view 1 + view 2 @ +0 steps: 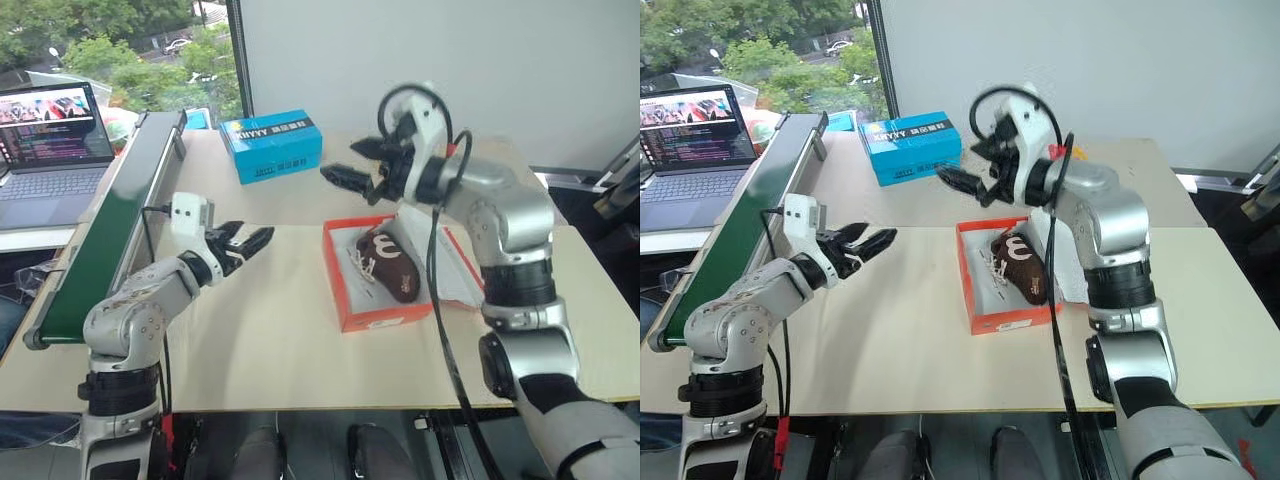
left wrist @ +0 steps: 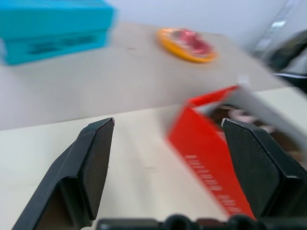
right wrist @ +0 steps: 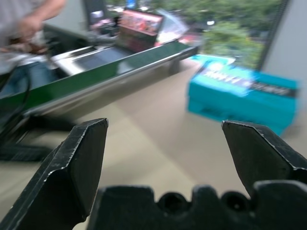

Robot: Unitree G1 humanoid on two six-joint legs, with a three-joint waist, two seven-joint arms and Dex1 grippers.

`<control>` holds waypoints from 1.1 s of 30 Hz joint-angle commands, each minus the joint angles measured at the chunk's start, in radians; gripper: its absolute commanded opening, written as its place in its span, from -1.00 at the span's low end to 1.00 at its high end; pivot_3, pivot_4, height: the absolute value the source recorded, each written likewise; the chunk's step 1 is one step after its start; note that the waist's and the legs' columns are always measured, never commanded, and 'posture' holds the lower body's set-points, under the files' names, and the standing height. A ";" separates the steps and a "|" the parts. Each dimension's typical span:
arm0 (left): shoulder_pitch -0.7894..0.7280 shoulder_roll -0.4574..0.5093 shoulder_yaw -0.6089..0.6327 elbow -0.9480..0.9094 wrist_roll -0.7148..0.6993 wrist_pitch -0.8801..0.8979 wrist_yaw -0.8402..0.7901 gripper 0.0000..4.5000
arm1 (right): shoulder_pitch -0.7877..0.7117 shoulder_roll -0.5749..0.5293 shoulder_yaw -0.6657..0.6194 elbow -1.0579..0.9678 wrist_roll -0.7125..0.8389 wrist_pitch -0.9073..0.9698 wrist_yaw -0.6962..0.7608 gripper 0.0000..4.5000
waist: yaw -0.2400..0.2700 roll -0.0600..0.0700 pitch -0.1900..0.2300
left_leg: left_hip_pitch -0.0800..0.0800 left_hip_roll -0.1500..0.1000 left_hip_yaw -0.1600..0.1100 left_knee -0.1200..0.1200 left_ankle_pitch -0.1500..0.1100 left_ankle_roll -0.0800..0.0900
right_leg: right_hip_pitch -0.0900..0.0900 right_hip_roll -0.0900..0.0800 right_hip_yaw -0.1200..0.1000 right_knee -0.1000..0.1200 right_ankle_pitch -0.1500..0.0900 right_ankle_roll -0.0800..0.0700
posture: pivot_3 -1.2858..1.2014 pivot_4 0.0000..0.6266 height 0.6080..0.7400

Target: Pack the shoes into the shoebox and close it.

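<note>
The orange-red cardboard shoebox with white interior sits open on the pale table, toward my right side. Inside lie the dark brown shoes with white curved side mark and pale beige laces; I can make out one clearly, and I cannot tell whether a second lies under or behind it. The lid appears to fall away on the far right side of the box, largely hidden behind my right arm, so its exact position is unconfirmed.

Handling assessment: the cardboard looks light and only moderately stiff. A hard pinch on a wall would likely crease it, and a sideways push could slide the whole box on the smooth tabletop. I judge the lid best taken at its free edge, with the box steadied at the near wall. The shoes look soft-sided but shape-holding; laces could snag over the rim.

My right gripper hangs above the table beyond the box, fingers spread wide, grasping nothing and touching nothing. My left gripper hovers left of the box, well apart from it, fingers likewise parted and empty; in its wrist view the red box wall sits between the black fingertips, ahead of them.

A blue box with white lettering stands at the far side, not involved.
</note>
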 commanded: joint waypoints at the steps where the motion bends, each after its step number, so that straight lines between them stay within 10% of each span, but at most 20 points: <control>1: 0.083 0.008 0.099 -0.074 0.023 -0.064 0.041 0.98 | 0.101 0.017 0.074 -0.107 0.010 -0.064 0.051 1.00 | -0.005 0.000 0.000 | 0.000 0.000 0.000 0.000 0.000 0.000 | 0.000 0.000 0.000 0.000 0.000 0.000 | 0.03 -0.52 1.00; 33: 0.337 -0.043 0.229 -0.123 0.199 -0.365 0.176 0.98 | 0.155 0.196 0.014 0.178 -0.052 -0.343 -0.113 1.00 | -0.001 0.000 0.000 | 0.001 0.003 0.004 0.000 0.000 -0.001 | -0.002 0.000 0.001 0.001 0.001 -0.002 | 0.03 -0.52 1.00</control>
